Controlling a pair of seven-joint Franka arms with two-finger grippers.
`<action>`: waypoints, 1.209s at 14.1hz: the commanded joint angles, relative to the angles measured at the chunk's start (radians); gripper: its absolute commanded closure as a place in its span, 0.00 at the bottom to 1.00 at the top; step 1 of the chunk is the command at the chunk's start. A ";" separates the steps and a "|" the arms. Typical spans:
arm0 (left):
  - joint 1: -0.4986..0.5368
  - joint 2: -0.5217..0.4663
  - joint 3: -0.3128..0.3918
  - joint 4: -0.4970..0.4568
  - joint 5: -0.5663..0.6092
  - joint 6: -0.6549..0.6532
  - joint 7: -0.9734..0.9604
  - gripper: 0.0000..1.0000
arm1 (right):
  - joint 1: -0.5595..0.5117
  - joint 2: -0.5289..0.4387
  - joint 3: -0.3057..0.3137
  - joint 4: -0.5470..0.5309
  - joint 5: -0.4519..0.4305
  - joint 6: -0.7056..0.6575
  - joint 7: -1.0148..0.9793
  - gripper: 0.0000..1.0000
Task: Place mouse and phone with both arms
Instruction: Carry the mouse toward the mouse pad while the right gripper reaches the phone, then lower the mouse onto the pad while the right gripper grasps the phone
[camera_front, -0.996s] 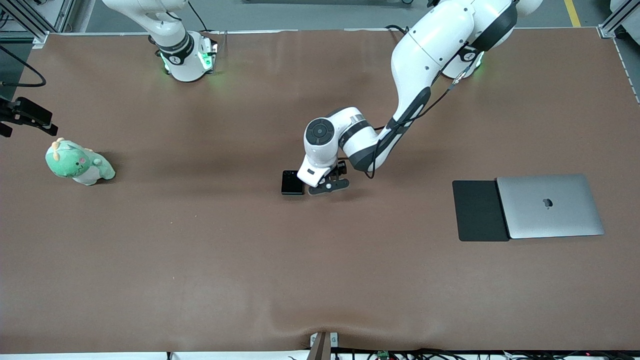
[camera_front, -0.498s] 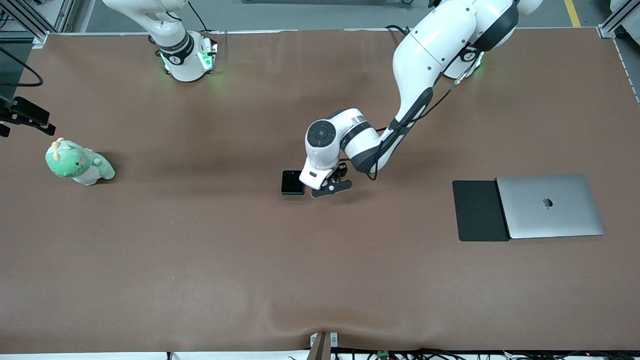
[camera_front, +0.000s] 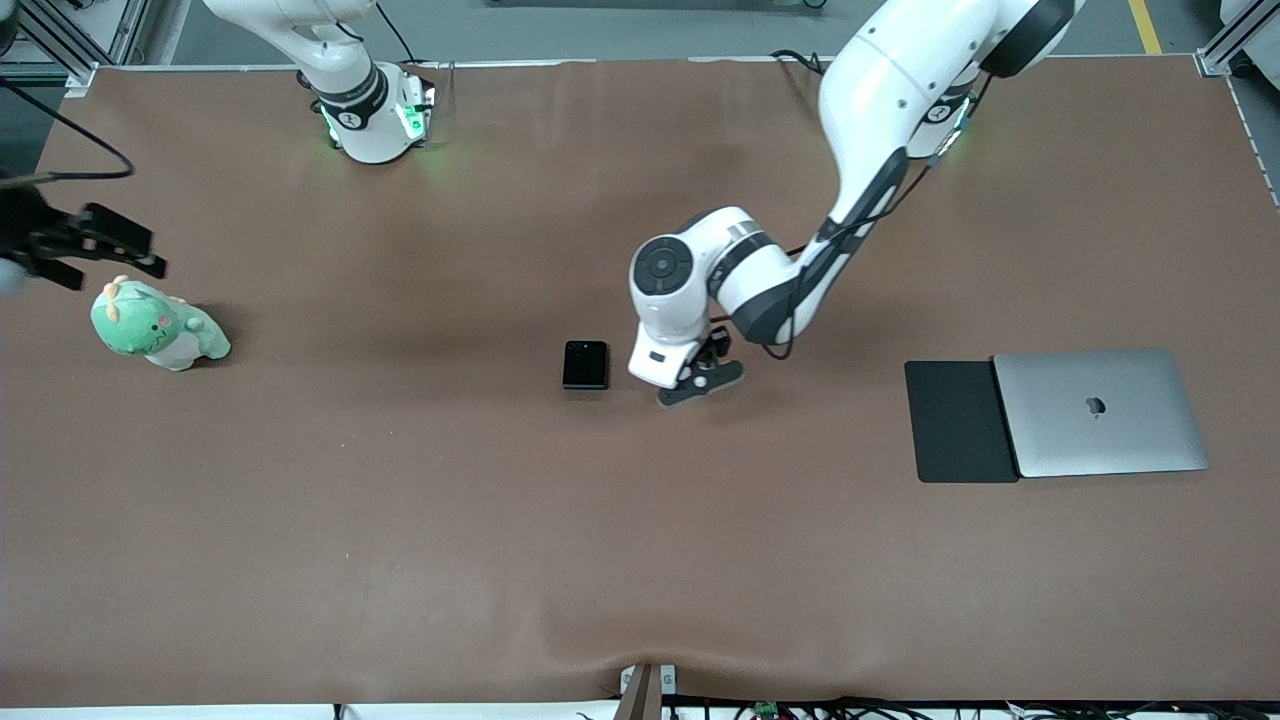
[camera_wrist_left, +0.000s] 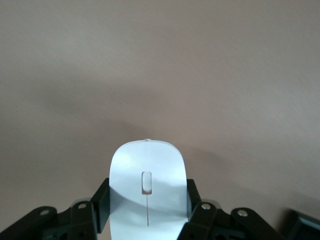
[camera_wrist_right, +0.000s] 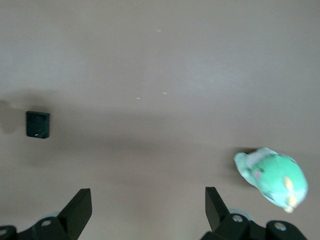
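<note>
The white mouse (camera_wrist_left: 147, 187) is clamped between the black fingers of my left gripper (camera_wrist_left: 147, 202), held above the brown table. In the front view the left wrist hides the mouse, and the left gripper (camera_front: 698, 386) hangs beside the phone, toward the left arm's end. The small black phone (camera_front: 585, 364) lies flat mid-table, and it also shows in the right wrist view as the phone (camera_wrist_right: 38, 124). My right gripper (camera_front: 100, 262) hovers open at the right arm's end of the table, over the spot next to the plush. Nothing is between its fingers (camera_wrist_right: 80, 210).
A green plush toy (camera_front: 155, 325) sits at the right arm's end of the table. A closed silver laptop (camera_front: 1100, 412) lies at the left arm's end, with a flat black mouse pad (camera_front: 958, 422) against it.
The left gripper closed on the mouse and carried it away from the phone toward the left arm's end. The right gripper shifted inward over the table near the plush.
</note>
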 joint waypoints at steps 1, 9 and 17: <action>0.088 -0.118 -0.023 -0.135 0.019 0.005 0.073 0.93 | 0.077 0.045 -0.005 0.015 0.027 0.030 0.012 0.00; 0.589 -0.254 -0.307 -0.272 0.018 0.005 0.342 0.90 | 0.386 0.290 -0.005 -0.045 0.110 0.320 0.220 0.00; 0.997 -0.234 -0.434 -0.288 0.004 -0.004 0.618 0.90 | 0.631 0.520 -0.008 -0.060 0.093 0.625 0.545 0.00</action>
